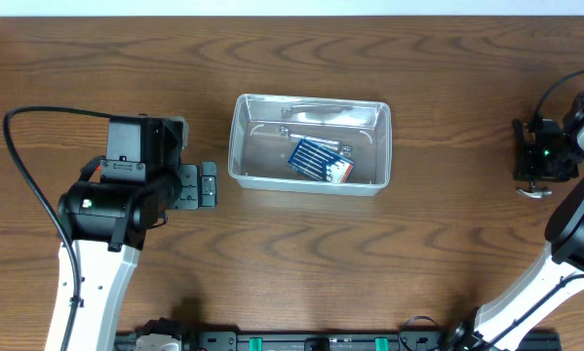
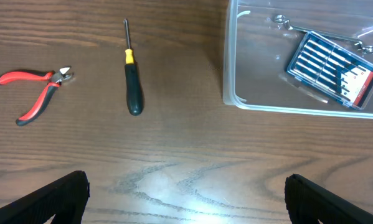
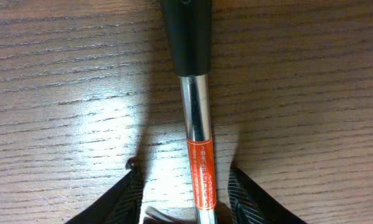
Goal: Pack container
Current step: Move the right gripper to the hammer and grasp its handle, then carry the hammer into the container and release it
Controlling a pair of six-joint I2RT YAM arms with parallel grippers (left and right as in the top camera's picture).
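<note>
Here the container (image 1: 235, 136) sits mouth up — long axis left-to-right.

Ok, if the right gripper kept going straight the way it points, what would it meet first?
Probably the chrome-shafted tool lying between the right gripper's open fingers, then the table; depth is unclear.

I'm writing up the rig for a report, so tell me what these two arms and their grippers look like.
Both arms have white tubular links and boxy black joint housings, and each shows a small green light. The left arm trails a looping black cable; the right arm carries a similar one. The left gripper and right gripper are black, with dark, wedge-shaped fingers.
</note>
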